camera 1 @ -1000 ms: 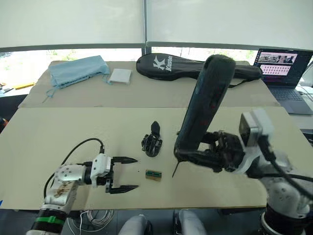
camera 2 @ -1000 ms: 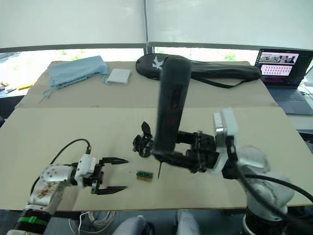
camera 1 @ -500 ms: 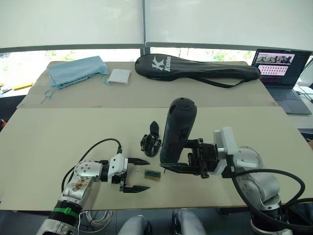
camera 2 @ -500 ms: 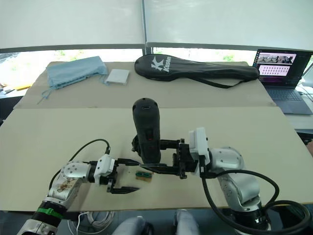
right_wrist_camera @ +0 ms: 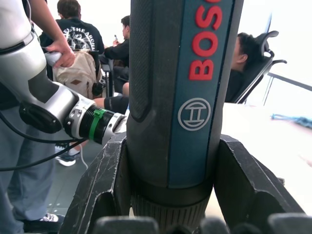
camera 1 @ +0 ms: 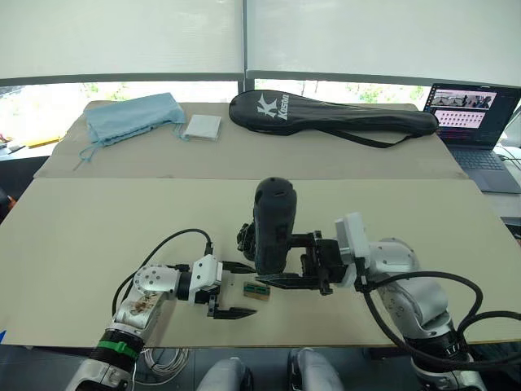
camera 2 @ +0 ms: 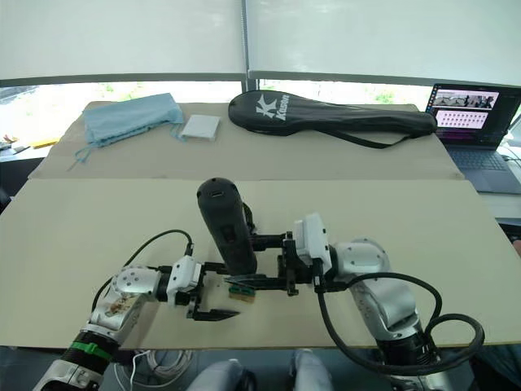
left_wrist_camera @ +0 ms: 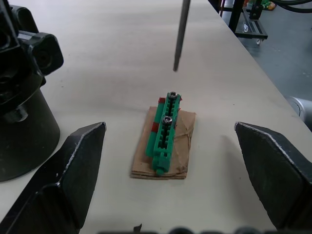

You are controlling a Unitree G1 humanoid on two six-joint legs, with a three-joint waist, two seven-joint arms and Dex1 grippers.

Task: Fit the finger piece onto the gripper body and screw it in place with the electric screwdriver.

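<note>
Two grippers at work near the table's front edge; right gripper clamped on the electric screwdriver, held upright, bit pointing down and hovering just above the far end of a green screw holder on a scrap of cardboard; bit not touching the screws. Left gripper with fingers spread wide, empty, lying low on the table and flanking the holder. Gripper body stands just behind the screwdriver, partly hidden by it; finger piece not made out separately. Change over the last second: the right arm has swung the screwdriver in from the right and lowered it over the holder; the left gripper has slid in toward the same spot. Reading: picking up a screw is the step in hand; fitting and fastening look not yet done. Racket bag and laptop lie close together at the back.
</note>
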